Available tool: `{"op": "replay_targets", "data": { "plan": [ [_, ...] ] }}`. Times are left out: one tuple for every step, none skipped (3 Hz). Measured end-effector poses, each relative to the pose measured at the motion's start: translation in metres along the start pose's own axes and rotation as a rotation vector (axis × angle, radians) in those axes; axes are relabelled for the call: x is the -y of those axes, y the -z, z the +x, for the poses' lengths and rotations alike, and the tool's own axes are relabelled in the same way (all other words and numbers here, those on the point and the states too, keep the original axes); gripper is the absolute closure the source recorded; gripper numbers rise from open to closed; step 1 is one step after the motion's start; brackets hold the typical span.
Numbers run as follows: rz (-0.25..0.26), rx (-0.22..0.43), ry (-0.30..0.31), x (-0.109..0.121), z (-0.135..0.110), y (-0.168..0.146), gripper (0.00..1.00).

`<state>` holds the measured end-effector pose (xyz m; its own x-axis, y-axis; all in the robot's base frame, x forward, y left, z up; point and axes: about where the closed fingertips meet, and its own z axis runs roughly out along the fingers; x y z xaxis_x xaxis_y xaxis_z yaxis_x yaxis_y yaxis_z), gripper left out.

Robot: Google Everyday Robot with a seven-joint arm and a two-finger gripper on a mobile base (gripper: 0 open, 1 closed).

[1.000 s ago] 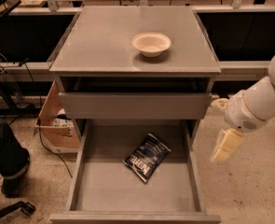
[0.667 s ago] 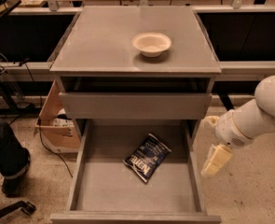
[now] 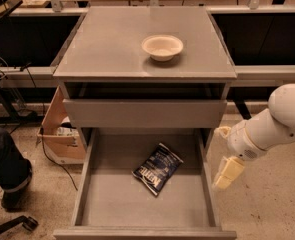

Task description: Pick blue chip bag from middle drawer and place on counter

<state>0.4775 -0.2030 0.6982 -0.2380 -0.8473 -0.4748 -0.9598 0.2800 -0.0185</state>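
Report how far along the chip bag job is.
Done: the middle drawer stands open. In hand: the end effector hangs outside the drawer's right wall, apart from the blue chip bag, which lies on the drawer floor. Left: reaching in, grasping the bag, and setting it on the counter, where a white bowl sits.

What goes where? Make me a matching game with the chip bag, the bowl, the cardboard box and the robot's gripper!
Things:
1. blue chip bag
2. white bowl
3. gripper
4. cardboard box

Places:
A. on the counter
B. outside the middle drawer, on its left
C. lying inside the middle drawer
D. outside the middle drawer, by its right wall

Pairs: 1-C, 2-A, 3-D, 4-B
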Motion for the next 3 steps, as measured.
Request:
{"op": "replay_targets", "data": {
  "plan": [
    [-0.038,0.057,-0.012,0.002,-0.007,-0.044,0.0],
    [-0.063,0.143,-0.026,0.008,-0.01,-0.107,0.0],
    [-0.067,0.241,-0.021,0.018,-0.012,-0.165,0.0]
  ]
}}
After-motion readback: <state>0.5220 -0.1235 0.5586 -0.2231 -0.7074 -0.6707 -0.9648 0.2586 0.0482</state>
